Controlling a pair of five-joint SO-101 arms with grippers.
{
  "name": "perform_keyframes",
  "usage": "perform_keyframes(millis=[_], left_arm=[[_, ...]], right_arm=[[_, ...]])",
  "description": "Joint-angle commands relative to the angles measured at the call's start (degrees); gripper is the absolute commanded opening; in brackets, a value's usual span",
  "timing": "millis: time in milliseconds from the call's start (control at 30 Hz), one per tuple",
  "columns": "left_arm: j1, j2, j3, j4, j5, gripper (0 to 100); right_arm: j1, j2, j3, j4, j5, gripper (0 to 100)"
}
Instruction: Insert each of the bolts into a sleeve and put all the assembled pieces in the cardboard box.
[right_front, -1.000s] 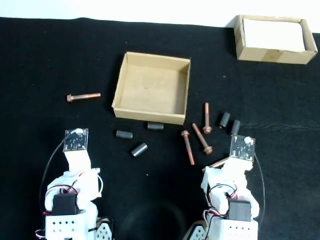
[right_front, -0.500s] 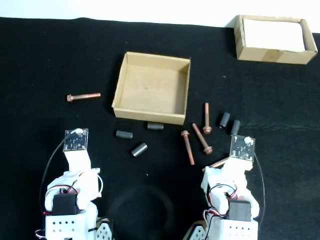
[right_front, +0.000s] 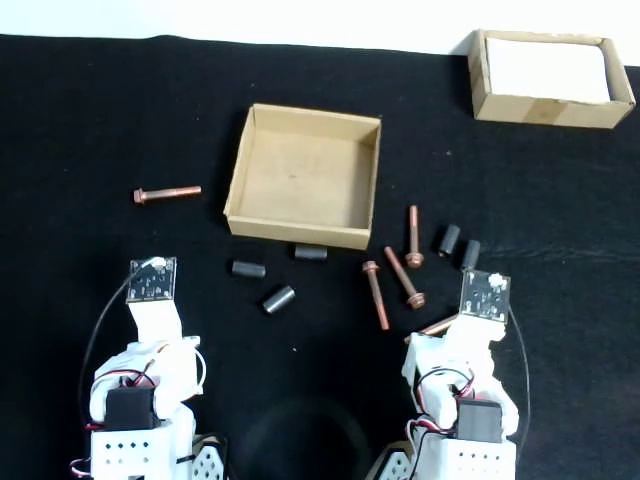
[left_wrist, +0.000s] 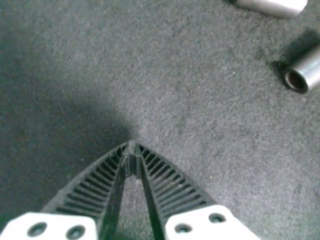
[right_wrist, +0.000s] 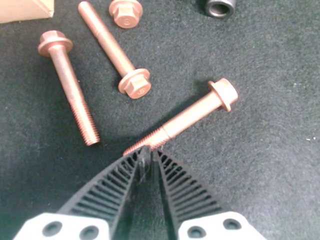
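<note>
Nothing moved this last second: left gripper (left_wrist: 131, 150) and right gripper (right_wrist: 146, 152) stay closed and empty, while copper-coloured metal bolts (right_front: 377, 296) and short black tube sleeves (right_front: 278, 298) lie loose near the empty brown cardboard box (right_front: 300, 232), none assembled.

Table cover (right_front: 100, 110) is black cloth: matt, felt-like, w/ a fine rough nap. Copper-coloured metal bolts w/ flanged hex heads (right_wrist: 180, 120) have smooth shanks w/ a soft satin sheen & cut thread at the tips. Short dark cylindrical sleeves (left_wrist: 302, 75) look like metal, smooth, w/ a dull gloss. Open brown cardboard box (right_front: 300, 232) is plain matt board. Smaller brown cardboard box (right_front: 545, 110) is the same board, w/ a white matt paper-like sheet (right_front: 545, 68) inside. Left gripper (left_wrist: 131, 147) & right gripper (right_wrist: 146, 150) have black ribbed plastic fingers (left_wrist: 165, 185), semi-matt, on smooth white plastic mounts (left_wrist: 200, 225).
</note>
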Motion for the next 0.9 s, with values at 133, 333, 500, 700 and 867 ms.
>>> perform_keyframes(millis=[133,333,500,700,867], left_arm=[[-0.40,-0.13,0.84,0.35,-0.35,1],[-0.04,-0.13,0.84,0.44,-0.26,1],[-0.40,-0.31,-0.84,-4.48,-0.35,1],[-4.53,-0.31,-7.69,-15.03,-0.35,1],[-6.55,-0.22,-18.24,-17.41,-0.26,1]], right_arm=[[0.48,-0.40,7.43,0.22,-0.35,0.8],[0.48,-0.40,7.43,0.22,-0.35,0.8],[0.48,-0.40,7.43,0.22,-0.35,0.8],[0.48,-0.40,7.43,0.22,-0.35,0.8],[0.48,-0.40,7.43,0.22,-0.35,0.8]])
